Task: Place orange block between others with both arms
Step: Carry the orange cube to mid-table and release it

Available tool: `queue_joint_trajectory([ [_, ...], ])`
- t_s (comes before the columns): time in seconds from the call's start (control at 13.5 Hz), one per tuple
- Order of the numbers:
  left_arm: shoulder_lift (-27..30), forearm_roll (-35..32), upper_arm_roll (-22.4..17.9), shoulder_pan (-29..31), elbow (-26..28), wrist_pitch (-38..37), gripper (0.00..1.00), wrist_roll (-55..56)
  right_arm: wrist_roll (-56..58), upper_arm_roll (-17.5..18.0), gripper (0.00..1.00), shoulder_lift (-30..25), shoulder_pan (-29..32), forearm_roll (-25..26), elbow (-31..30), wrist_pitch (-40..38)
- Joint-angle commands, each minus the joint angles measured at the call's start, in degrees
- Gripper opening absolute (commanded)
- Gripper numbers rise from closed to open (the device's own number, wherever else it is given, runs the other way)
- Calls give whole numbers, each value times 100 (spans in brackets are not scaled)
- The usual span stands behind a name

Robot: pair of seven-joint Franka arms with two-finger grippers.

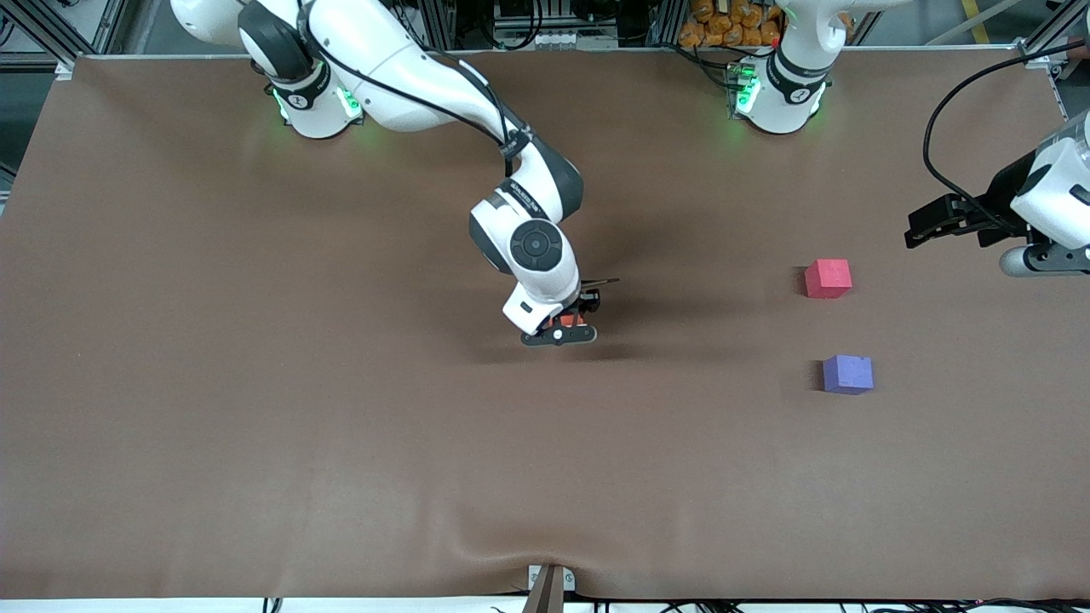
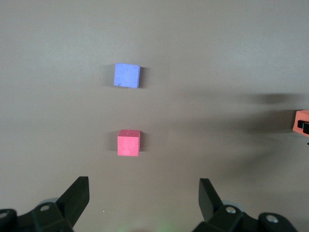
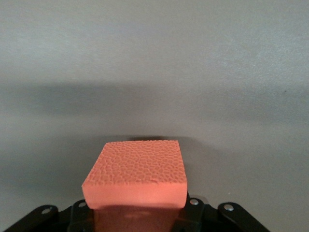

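Right hand (image 1: 569, 330), mid-frame in the front view, clamped shut on the orange block (image 1: 569, 321), held low above the brown counter (image 1: 255, 383); whether lifted clear or just touching, hard to tell from that view. Left hand (image 1: 924, 226), at the right edge of the frame, spread wide and empty, waiting above the pink-red cube (image 1: 828, 278). Purple-blue cube (image 1: 848, 374) lower in the frame, a gap between the two roughly a cube wide. Best handled by keeping the orange block square and low, passing it across without nudging either neighbour, and lining it up with the gap before release
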State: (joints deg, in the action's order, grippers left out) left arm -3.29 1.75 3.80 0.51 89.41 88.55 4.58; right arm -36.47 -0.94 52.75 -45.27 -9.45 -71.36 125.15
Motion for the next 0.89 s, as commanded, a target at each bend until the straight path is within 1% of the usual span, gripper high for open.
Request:
queue_joint_trajectory([
  [0.0, -57, 18, 33, 37, -90, -92, 100, -132, -115, -55, 18, 262, -34, 294, 255, 79],
  [0.07, -57, 18, 33, 37, -90, -92, 100, -132, -115, -55, 61, 254, -34, 303, 246, 89],
  [0.15, -57, 18, 25, 37, -90, -92, 100, -132, -115, -64, 100, 227, -43, 330, 246, 80],
  [0.37, -66, 18, 25, 46, -90, -92, 100, -132, -106, -55, 100, -149, 53, 321, 246, -86],
  [0.52, -84, 27, 33, 37, -99, -92, 100, -132, -97, -73, 100, -334, 141, 312, 289, -586],
  [0.59, -84, 27, 33, 37, -99, -92, 100, -132, -71, -73, 100, -440, 246, 312, 298, -710],
  [0.74, -127, 27, 25, 11, -116, -57, 100, -124, 34, -56, 100, -817, 649, 312, 290, -947],
  [0.81, -189, 27, 25, -15, -116, -57, 100, -115, 296, -47, 100, -1036, 921, 312, 220, -1140],
])
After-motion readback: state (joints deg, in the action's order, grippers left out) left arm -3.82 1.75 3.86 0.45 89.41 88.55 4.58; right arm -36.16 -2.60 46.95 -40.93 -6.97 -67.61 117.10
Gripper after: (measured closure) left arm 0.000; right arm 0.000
